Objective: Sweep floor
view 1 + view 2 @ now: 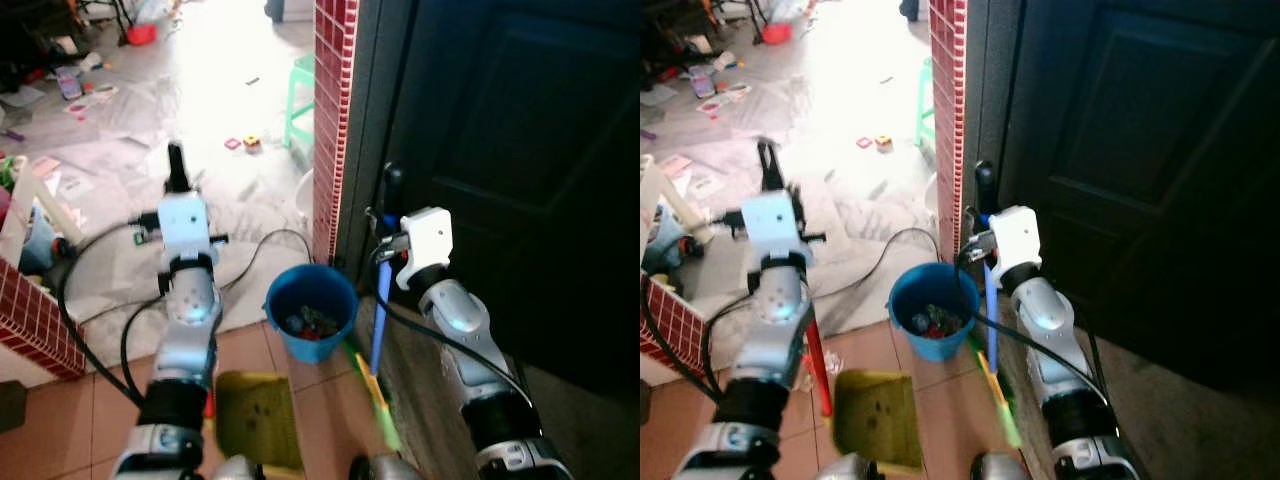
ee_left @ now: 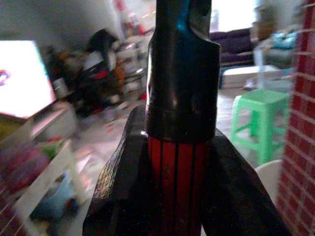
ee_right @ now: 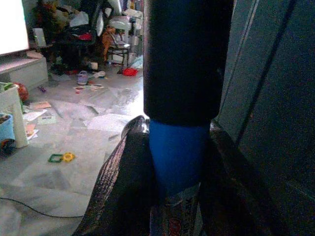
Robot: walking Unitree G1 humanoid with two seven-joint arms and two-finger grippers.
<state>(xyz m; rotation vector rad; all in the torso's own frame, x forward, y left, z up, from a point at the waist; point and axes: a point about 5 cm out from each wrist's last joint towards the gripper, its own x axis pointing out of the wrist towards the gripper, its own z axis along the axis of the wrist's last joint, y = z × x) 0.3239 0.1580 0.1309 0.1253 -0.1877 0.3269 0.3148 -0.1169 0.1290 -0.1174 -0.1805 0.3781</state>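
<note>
Beside the brick pillar (image 1: 333, 120), the right gripper (image 1: 388, 243) clamps the blue broom handle (image 1: 379, 320); the left gripper (image 2: 177, 162) clamps the red dustpan handle (image 1: 817, 368). One careless swing could tip the blue bucket (image 1: 311, 310) between them

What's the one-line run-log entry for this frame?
left gripper: shut on red-handled yellow dustpan | right gripper: shut on blue-handled broom | blue plastic bucket: between arms, holds debris
</note>
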